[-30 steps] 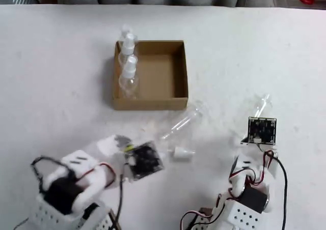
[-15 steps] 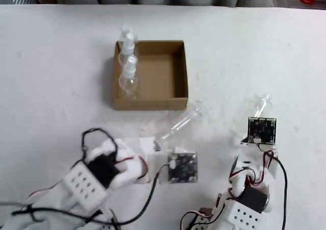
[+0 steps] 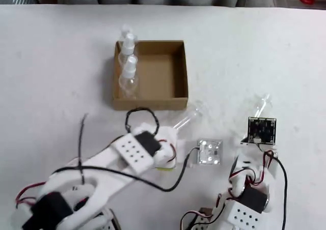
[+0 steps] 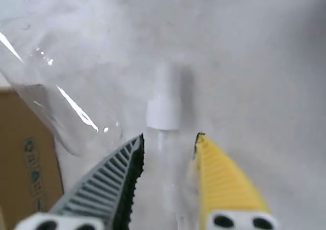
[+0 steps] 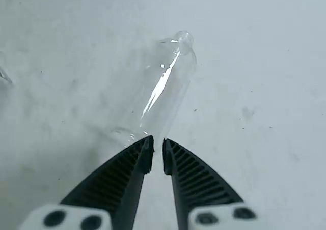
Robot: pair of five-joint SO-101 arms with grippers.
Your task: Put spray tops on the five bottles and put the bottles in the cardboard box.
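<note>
Spray top [image 4: 163,112] blurred, just beyond left hand [image 4: 169,137] | bottle [image 4: 58,100] cut off

Counter [image 3: 51,47]: plain white.
Box [image 3: 162,80]: brown, small green print on an outer wall.
Boxed bottles [image 3: 128,77]: clear, white tops.
Loose bottle [image 5: 165,92]: clear, white glints.
Spray top [image 4: 164,108]: white.
Left end effector [image 4: 168,141]: one side grey, other yellow, both ribbed.
Right end effector [image 5: 158,143]: dark grey, ribbed.

legible text: none is found | marks: small green symbols are printed on the cardboard box [image 4: 23,189] wall | unreadable
</note>
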